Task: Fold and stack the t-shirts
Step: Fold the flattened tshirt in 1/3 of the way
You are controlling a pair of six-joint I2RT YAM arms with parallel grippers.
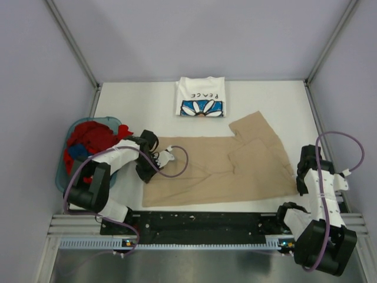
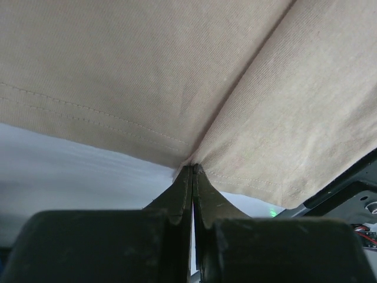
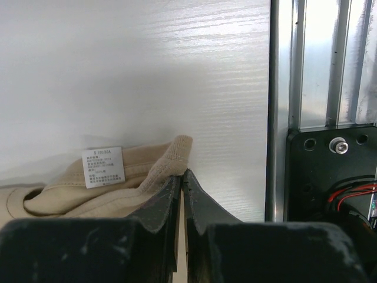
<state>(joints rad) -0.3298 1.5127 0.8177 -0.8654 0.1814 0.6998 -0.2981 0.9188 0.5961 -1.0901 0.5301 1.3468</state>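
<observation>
Tan shirt hem pinched; left gripper tips hidden.

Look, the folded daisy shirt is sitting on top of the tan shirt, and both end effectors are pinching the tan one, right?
Not quite. The top external view shows the folded daisy shirt lying on the bare table beyond the tan shirt, apart from it, not on top. The rest holds: the left end effector and right end effector are each shut on the tan shirt's edge.

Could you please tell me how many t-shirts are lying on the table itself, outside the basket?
2: the folded daisy-print shirt at the far edge, the tan shirt spread centrally.
</observation>
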